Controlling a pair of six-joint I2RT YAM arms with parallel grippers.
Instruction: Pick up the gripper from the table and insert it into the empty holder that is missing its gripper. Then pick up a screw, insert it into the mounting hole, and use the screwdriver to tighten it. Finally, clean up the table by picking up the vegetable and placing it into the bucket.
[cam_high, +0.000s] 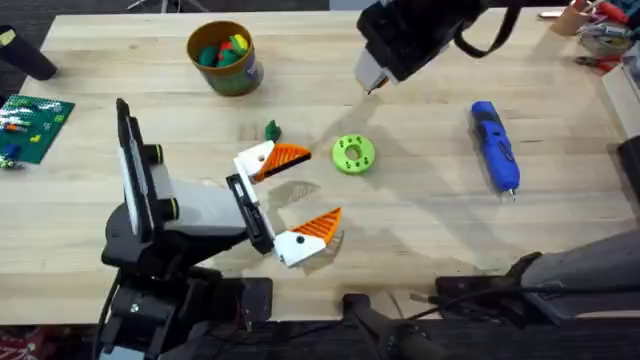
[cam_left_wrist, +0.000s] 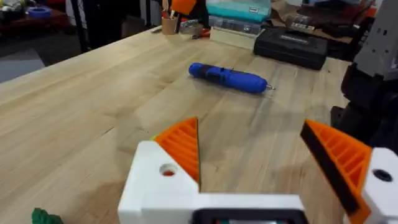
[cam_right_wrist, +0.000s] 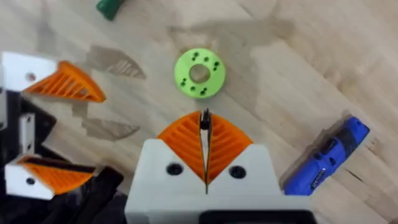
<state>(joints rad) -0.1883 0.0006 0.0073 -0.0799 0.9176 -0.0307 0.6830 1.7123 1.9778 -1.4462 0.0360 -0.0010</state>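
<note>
Lying on table: one screwdriver (cam_high: 495, 146), one vegetable (cam_high: 271, 130), left end effector (cam_high: 296, 190) spread apart, right end effector (cam_right_wrist: 205, 140) pressed together

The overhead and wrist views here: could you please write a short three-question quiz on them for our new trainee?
1. True or false: the screwdriver lies on the table, with no gripper touching it.
2. Multiple choice: the left gripper is A) shut on the vegetable, B) open and holding nothing, C) shut on the lime-green disc.
3. Fill in: in the right wrist view, the orange pads of the right gripper are pressed ____.

Key
1. True; it lies alone on the wood, to the right of the disc.
2. B; its fingers are spread apart above the table.
3. Together; a small dark screw shows between their tips.
</note>
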